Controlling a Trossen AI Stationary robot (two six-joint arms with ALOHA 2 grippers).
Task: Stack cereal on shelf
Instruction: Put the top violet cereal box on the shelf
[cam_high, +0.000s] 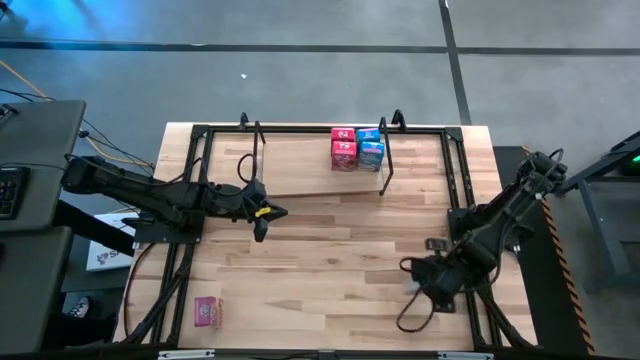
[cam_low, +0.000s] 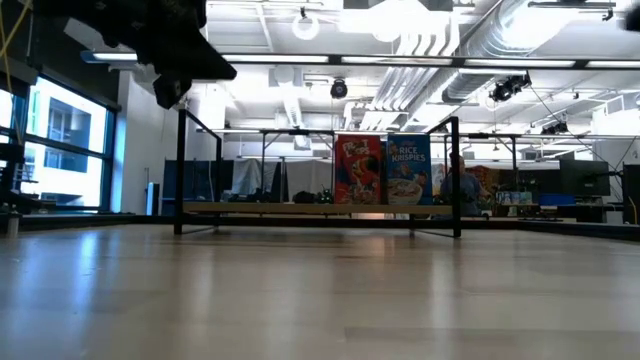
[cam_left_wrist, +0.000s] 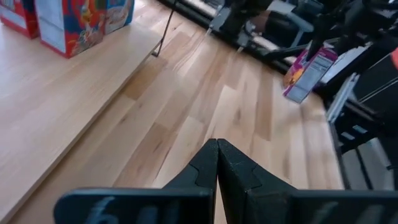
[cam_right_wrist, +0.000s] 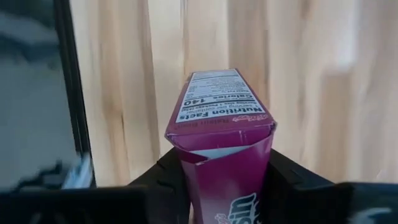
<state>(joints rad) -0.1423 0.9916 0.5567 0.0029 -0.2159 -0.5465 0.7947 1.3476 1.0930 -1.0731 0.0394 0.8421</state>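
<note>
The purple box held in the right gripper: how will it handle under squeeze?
The purple cereal box is thin cardboard with its top flap gaping, so it probably dents if squeezed hard. It looks light and smooth-sided, so it may slip or twist between the right gripper fingers.

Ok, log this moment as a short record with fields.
shelf: far side of the table
on shelf: red boxes and blue boxes, side by side at its right end
loose box: pink box lying on the table, near-left corner
left tool: shut, empty, over the table in front of the shelf
right tool: shut on a magenta box, at the table's right side
</note>
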